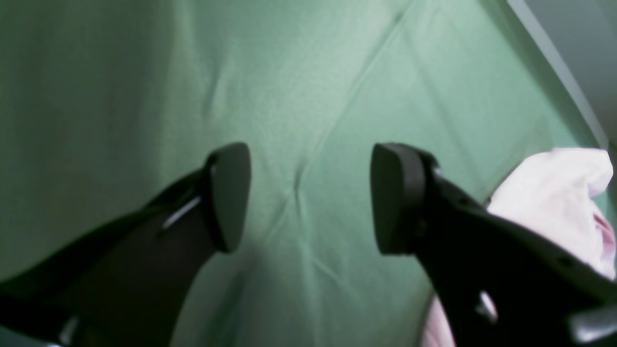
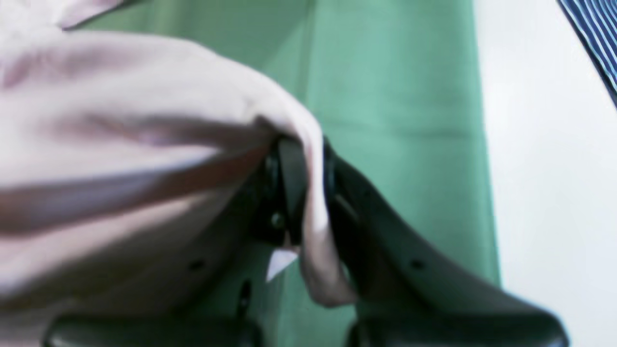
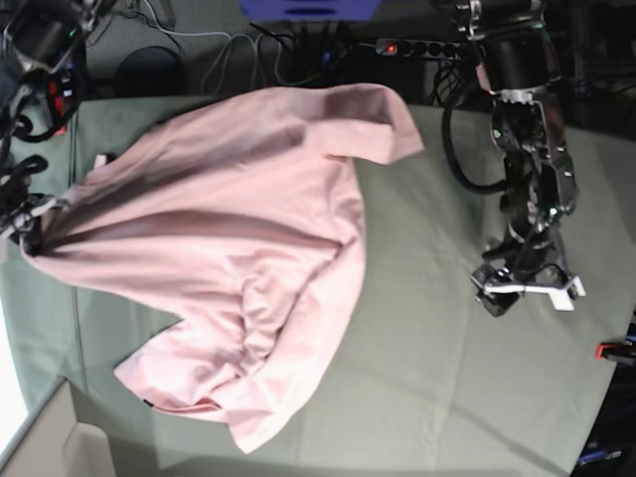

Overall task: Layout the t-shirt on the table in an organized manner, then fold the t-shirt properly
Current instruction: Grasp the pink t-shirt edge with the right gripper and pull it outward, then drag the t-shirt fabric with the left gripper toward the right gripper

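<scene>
T-shirt [image 3: 229, 258] sprawls rumpled across the table [image 3: 437, 378], one edge pinched in our right gripper [image 2: 308, 193]. Our left gripper [image 1: 308, 197] hovers agape over bare cloth, shirt just beside it. We judge we're spreading; next, grab an opposite edge.

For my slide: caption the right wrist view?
Right end effector shut on a fold of the pink t-shirt above the green table.
</scene>
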Robot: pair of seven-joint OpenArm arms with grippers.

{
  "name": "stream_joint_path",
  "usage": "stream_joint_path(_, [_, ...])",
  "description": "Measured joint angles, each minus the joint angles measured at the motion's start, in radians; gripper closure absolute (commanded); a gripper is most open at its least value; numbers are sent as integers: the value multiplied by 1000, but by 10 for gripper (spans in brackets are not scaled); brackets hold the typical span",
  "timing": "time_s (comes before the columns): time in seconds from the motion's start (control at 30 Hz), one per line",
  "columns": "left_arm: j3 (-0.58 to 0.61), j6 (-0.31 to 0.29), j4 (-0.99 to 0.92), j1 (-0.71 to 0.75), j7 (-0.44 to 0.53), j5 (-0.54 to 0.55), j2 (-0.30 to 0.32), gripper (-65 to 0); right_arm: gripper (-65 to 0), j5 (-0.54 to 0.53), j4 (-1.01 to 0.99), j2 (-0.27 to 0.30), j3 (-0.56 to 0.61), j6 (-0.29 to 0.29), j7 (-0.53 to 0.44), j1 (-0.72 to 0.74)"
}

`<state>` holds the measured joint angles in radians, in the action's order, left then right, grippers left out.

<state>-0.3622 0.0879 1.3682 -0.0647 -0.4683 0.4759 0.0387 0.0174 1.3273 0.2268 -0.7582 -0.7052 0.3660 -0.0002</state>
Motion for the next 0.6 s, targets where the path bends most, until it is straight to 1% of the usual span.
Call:
stream_joint_path(0.1, [52,-3,-1,-1,-3,4,-3,-389,0,1,-108,38,-36,-1,8,66])
stream_joint_path(0.13, [72,-2,-1,-3,-3,4,-3,-389,0,-1,-145,59,-38,-1,7,89])
stream_joint_path(0.27, [191,8,-3,-23,-1,0,-3,-390,0,1,-265,143,-14,3,1,170])
stream_joint_path(0.3, [216,2,-2,-32,3,3,-17,-390,0,-1,-291,160,-1,3,-1,186])
stream_joint_path(0.37, [274,9,-10,-57,1,-6,-47,-390,-53,1,-323,179,32,4,4,204])
stream_joint_path(0.43, [330,1,-65,-100,-1,0,-71,-390,-133,-5,-326,180,51,3,29,204])
stream_joint_path(0.5, [389,4,-158,-156,0,-2,-92,-390,-215,3,-327,181,59,3,60,202])
stream_joint_path(0.6, [468,6,-318,-234,3,-2,-120,-390,-311,2,-327,180,60,3,64,201])
